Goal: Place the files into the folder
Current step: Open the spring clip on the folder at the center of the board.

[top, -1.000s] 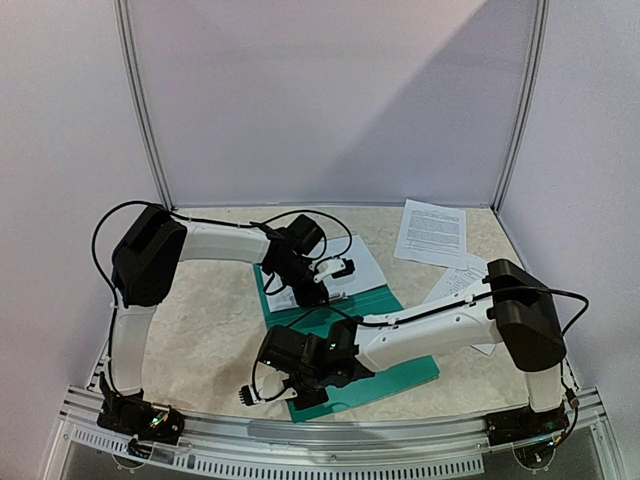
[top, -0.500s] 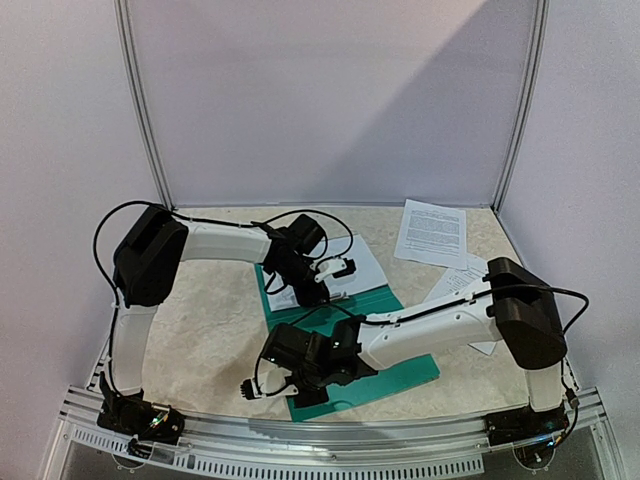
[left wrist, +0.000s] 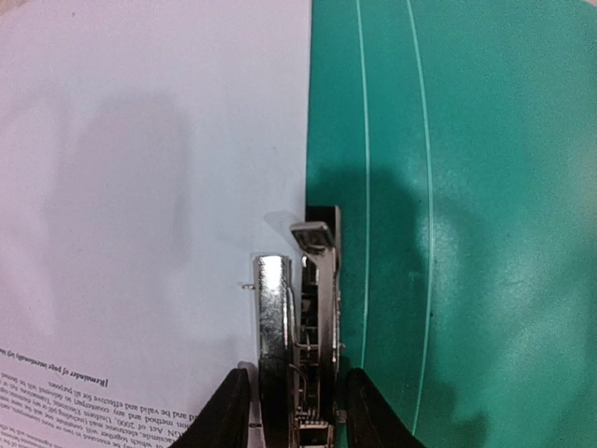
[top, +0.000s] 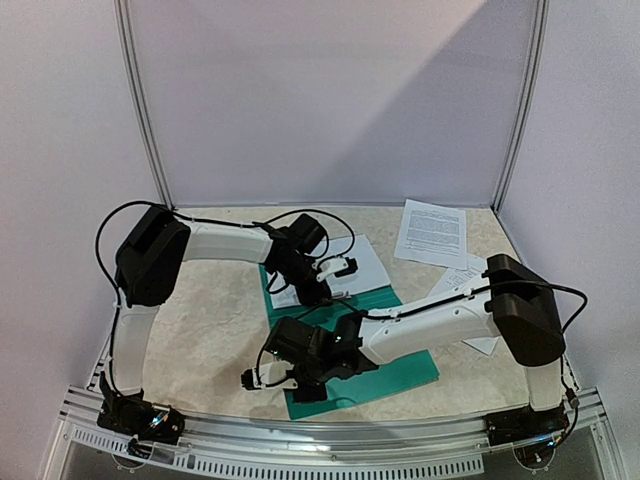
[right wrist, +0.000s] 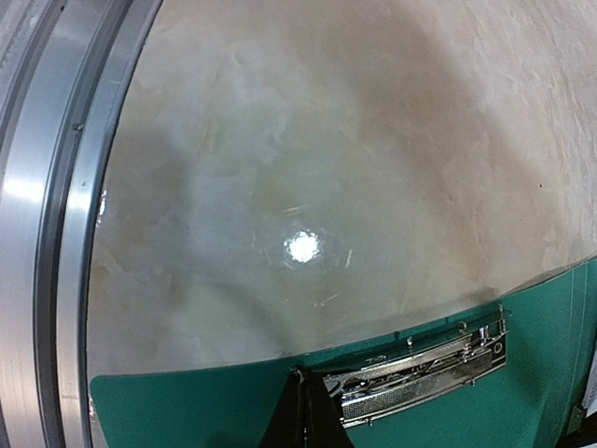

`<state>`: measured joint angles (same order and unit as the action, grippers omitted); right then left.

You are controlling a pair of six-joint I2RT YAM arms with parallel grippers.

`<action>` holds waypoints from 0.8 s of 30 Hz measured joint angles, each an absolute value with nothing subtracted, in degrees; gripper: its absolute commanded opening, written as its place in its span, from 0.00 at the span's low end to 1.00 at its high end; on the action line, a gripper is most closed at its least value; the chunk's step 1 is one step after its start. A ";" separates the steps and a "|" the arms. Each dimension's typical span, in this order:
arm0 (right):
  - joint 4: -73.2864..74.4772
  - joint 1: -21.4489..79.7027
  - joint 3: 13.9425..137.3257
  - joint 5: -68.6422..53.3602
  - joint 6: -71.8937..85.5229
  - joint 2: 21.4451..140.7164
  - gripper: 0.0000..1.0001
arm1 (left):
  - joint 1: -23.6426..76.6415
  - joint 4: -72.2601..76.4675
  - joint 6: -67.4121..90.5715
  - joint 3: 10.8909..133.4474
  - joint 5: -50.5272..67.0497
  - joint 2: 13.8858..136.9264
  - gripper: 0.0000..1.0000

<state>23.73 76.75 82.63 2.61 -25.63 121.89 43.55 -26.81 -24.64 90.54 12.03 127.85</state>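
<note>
One folder (top: 402, 377) | at least three files (top: 430, 232) | left end effector (left wrist: 297, 397) pinching clip (left wrist: 315, 280) | right end effector (right wrist: 303, 413) pressed together

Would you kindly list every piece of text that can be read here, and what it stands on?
"[Remainder of page intentionally left", upside down, cut off at the frame edge: sheet on the folder, left wrist view.
Denser lines below it: too small to read.
Print on the loose sheets at far right: too small to read.
No legible marking on the metal clip.
</note>
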 measured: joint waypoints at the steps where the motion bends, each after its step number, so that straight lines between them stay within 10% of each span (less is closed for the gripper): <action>1: 23.79 76.69 82.72 2.63 -25.34 121.89 0.00 | 43.55 -26.81 -24.73 90.76 12.08 128.03 0.36; 24: 33.93 74.91 87.99 6.66 -18.70 122.69 0.01 | 43.99 -24.58 -26.92 92.64 10.33 129.99 0.36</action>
